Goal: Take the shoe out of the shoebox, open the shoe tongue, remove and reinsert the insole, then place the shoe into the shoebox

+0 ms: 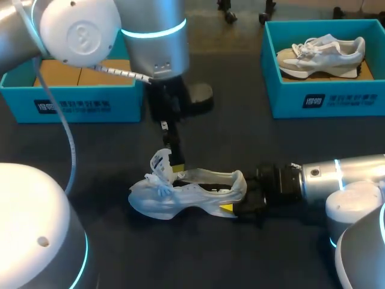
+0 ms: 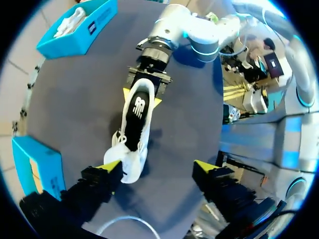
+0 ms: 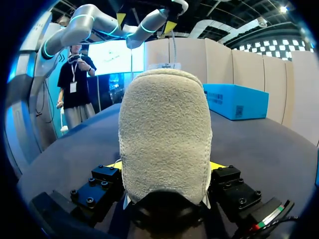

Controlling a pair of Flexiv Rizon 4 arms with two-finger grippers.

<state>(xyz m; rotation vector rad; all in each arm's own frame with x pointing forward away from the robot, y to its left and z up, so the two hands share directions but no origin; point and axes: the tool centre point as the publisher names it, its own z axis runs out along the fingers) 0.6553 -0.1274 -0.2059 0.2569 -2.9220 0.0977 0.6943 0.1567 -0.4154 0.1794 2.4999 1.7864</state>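
Two fingers of the right gripper [image 1: 238, 208] press on the heel of the white shoe [image 1: 186, 195] from either side, a yellow tip showing on each flank of the heel. In the right wrist view the heel fills the space between the fingers [image 3: 112, 166]. The shoe lies on the dark table [image 1: 90, 156] near its middle, sole down, with its toe pointing toward my left arm's side. A dark insole [image 2: 135, 113] lies inside it.

The left gripper [image 2: 157, 167] hangs over the laced front of the shoe with its fingers spread wide. One tip is just beside the toe end and the other is over bare table. The near tip does not touch the shoe.

Farther back stand two blue boxes, well apart from the shoe. The left box [image 1: 72, 103] shows a brown cardboard floor. The right box [image 1: 325, 99] holds a second shoe [image 1: 322, 54], pale grey and white, lying on its side.
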